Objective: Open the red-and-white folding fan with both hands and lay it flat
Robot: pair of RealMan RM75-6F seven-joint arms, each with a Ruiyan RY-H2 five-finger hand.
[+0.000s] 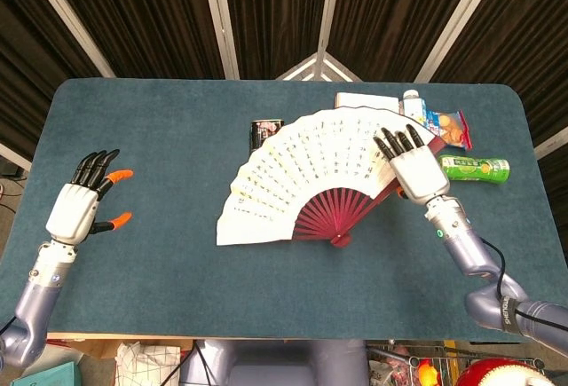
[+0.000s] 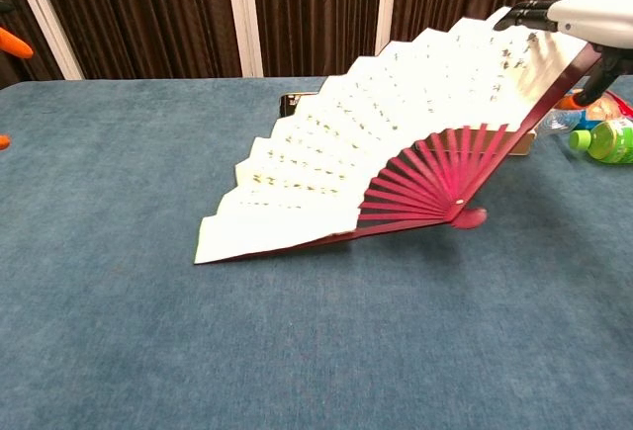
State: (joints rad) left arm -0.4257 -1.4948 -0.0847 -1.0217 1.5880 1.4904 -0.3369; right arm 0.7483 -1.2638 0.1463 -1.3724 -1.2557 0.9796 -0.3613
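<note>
The red-and-white folding fan (image 1: 319, 169) is spread wide, white leaf over dark red ribs. It is tilted: in the chest view the fan (image 2: 396, 143) rests its left edge on the blue table and rises to the right. My right hand (image 1: 415, 169) grips its raised right end, fingers over the leaf and thumb under the outer rib (image 2: 584, 10). Well apart at the table's far left hovers my left hand (image 1: 78, 204), fingers spread and holding nothing. Only its orange fingertips (image 2: 12, 43) show in the chest view.
A small dark tin (image 1: 264, 129) lies just behind the fan. At the back right are a white box (image 1: 364, 100), a water bottle (image 1: 411, 100), a snack bag (image 1: 448, 127) and a green bottle (image 1: 479, 169), close to my right hand.
</note>
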